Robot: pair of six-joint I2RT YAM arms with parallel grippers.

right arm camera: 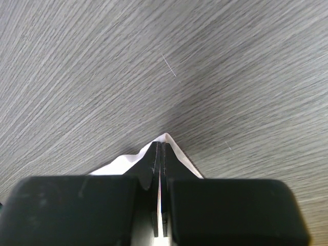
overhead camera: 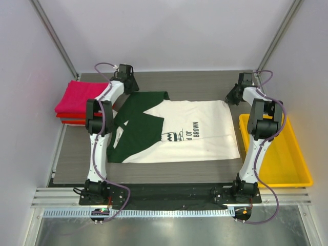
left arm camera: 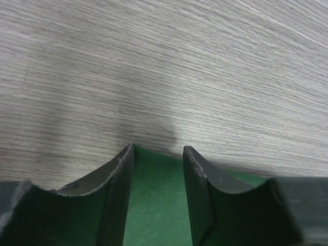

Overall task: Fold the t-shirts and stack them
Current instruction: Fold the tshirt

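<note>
**Station check: one shirt spread flat, both tools at its far corners**

Pale walls [overhead camera: 169, 31] enclose a grey wood-grain worktop [overhead camera: 184, 82].

**Task items.** A cream-white t-shirt [overhead camera: 200, 123] lies flat at the centre of the worktop. Its dark green collar and sleeve section [overhead camera: 138, 120] points to 9 o'clock and its hem to 3 o'clock. Dark printed lettering [overhead camera: 187, 136] sits near the middle of the cream panel. At 10 o'clock, on the worktop's left edge, a folded magenta-pink t-shirt [overhead camera: 77, 96] rests on top of a folded red t-shirt [overhead camera: 69, 121], of which only the edge shows.

**Left tool** [overhead camera: 134, 88]. It is at the shirt's 11 o'clock corner, over the green section. In the left wrist view the tool [left arm camera: 158, 148] has its fingers [left arm camera: 120, 174] spread apart. Green cloth fills the gap between them and bare worktop lies beyond the tips. Whether either finger touches the cloth cannot be told.

**Right tool** [overhead camera: 229, 98]. It is at the shirt's 1 o'clock corner. In the right wrist view the tool [right arm camera: 160, 144] is pressed together, pinching a pointed corner of the cream-white cloth [right arm camera: 123, 163] that pokes out on both sides of the tips.

**Other.** A yellow tray [overhead camera: 294, 154] stands at 3 o'clock, just beside the shirt's hem and partly behind the right arm.
</note>
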